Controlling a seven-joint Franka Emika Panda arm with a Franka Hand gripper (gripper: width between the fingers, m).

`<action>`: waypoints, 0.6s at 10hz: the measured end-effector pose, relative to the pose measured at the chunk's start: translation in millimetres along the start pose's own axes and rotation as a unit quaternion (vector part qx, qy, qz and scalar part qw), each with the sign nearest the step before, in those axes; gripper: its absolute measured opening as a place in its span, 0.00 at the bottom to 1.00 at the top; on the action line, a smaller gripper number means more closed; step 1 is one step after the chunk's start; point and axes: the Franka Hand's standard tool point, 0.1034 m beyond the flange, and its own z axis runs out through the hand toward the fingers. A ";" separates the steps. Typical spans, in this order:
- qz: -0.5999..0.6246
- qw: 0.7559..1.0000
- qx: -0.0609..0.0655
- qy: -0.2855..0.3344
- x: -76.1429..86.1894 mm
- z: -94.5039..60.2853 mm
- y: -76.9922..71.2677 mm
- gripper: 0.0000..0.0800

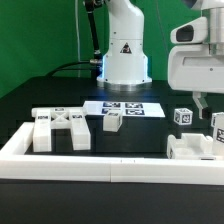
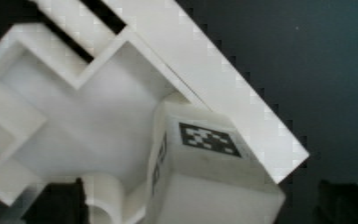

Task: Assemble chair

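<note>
Although the chair [image 1: 72, 128] is mostly loose pieces so far, their handling is easy to judge. They are chunky white plastic blocks, stiff and probably light, with smooth faces that could slip out of a shallow pinch (the printed tags add no grip). I would take each one across two flat, parallel faces near its middle, away from corners and thin walls.

From the marker board [image 1: 122, 107], the larger pieces [image 1: 45, 128] lie in front, toward the exterior view's left. A small block [image 1: 112, 121] sits just in front of the board. A tagged cube [image 1: 183, 117] stands off toward the exterior view's right. Beyond the cube, and nearer the camera, lies a recessed piece [image 1: 193, 147], with an edge block [image 1: 218, 128] half cut off by the frame.

The gripper [image 1: 201, 102] hangs above that recessed piece. The wrist view is filled by a white angular part [image 2: 202, 140] with one tag, likely the same piece. The jaws stand open, and nothing is seen hanging from them.

The border rail [image 1: 100, 165] runs across in front of the board and all the pieces, so low sweeps toward the camera risk a knock. The bare table [image 1: 150, 132] in front of the board, between the small block and the cube, gives the best room for moving; the robot base [image 1: 125, 55] blocks the space behind the board.
</note>
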 end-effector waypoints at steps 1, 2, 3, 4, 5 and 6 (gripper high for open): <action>-0.048 0.999 0.000 0.000 0.5 -0.5 -0.4 0.81; -0.087 0.996 -0.001 -0.002 0.1 -0.8 -0.6 0.81; -0.142 0.990 -0.005 -0.002 0.4 -1.2 -1.1 0.81; -0.178 0.984 -0.005 -0.002 1.4 -0.7 -1.8 0.81; -0.237 0.971 -0.009 -0.002 2.2 1.1 -1.6 0.81; -0.289 0.957 -0.012 -0.003 3.6 3.5 -1.6 0.81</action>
